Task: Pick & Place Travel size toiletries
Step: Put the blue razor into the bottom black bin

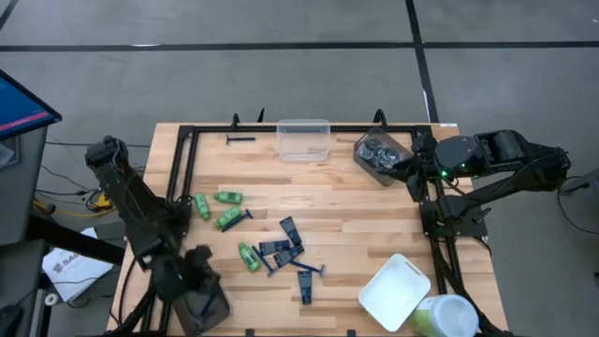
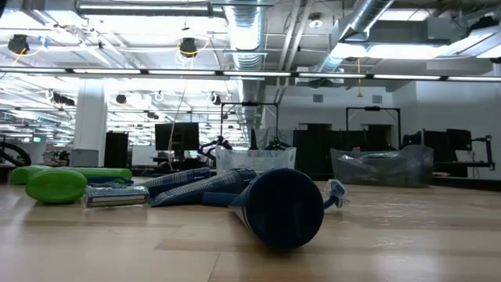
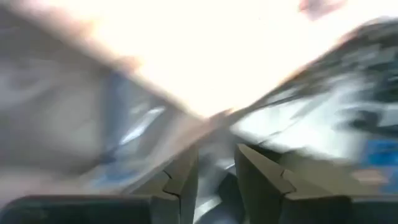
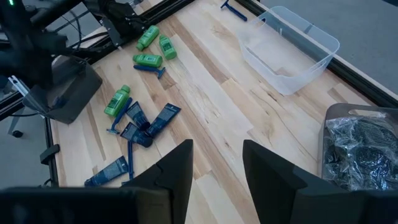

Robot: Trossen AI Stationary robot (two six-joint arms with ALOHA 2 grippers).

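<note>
Because sorting needs a bin close by, the left gripper (image 1: 198,292) hangs over the grey-brown tub (image 1: 213,312) at the table's near-left corner, fingers slightly apart, hold unclear; green bottles (image 1: 227,217), navy tubes (image 1: 289,230) and razors (image 1: 309,270) lie mid-table; the right gripper (image 4: 216,163) waits parted and empty at the far right.

high: straight down over the whole table (image 1: 356,201), both arms in frame
low: at tabletop level, looking across into the room; a navy tube (image 2: 280,207) end sits very close to the lens
left wrist: pressed close over something, smeared, probably the grey tub (image 1: 208,304)
right wrist: raised, looks down across the table
shared: high and right wrist both show the clear tub (image 4: 292,53) and green bottles (image 4: 117,101)
</note>
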